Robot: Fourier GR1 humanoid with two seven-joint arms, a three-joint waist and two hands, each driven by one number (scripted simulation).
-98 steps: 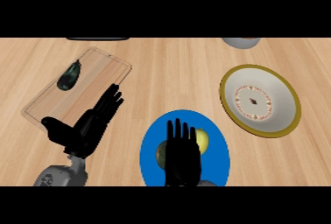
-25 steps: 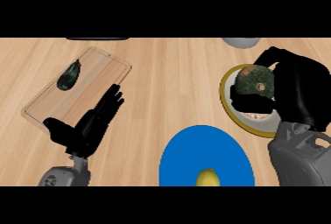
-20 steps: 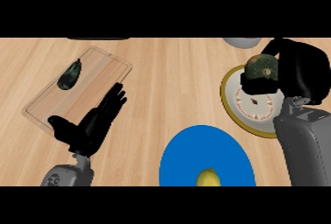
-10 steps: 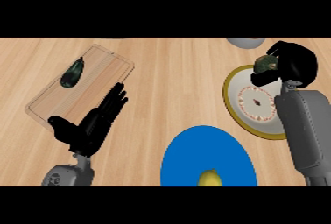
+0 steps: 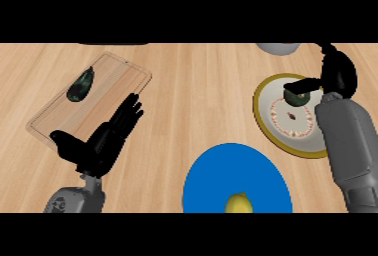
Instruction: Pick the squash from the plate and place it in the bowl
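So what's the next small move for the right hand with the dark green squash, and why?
Probably draw the right hand back: it has already let go of the dark green squash, which appears to sit inside the far part of the yellow-rimmed white bowl.

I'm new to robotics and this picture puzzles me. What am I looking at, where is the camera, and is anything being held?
The camera sits at a humanoid robot's head, looking steeply down at a wooden counter. The two black shapes are its hands, on grey forearms. The left hand is open over a cutting board, which carries a dark vegetable. The right hand has let go of a dark green squash, which lies in the far side of a yellow-rimmed bowl. Nearer lies a blue plate with something yellow on it.
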